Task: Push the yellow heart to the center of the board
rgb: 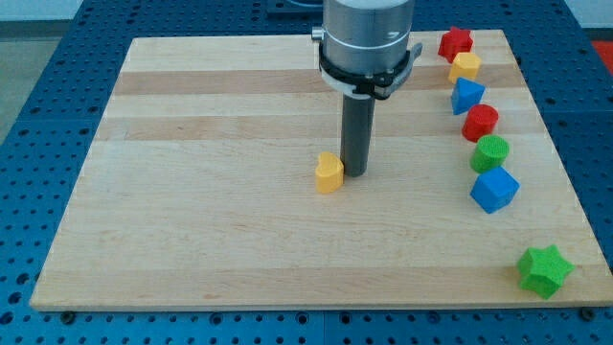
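Observation:
The yellow heart (329,172) sits near the middle of the wooden board (211,192). My tip (354,172) rests on the board just to the right of the heart, touching or almost touching its right side. The rod rises straight up to the grey arm end (368,43) at the view's top.
Along the board's right side runs a column of blocks: a red star (456,42), a yellow block (465,66), a blue block (467,96), a red cylinder (481,123), a green cylinder (490,153), a blue block (494,189). A green star (544,270) lies at the bottom right corner.

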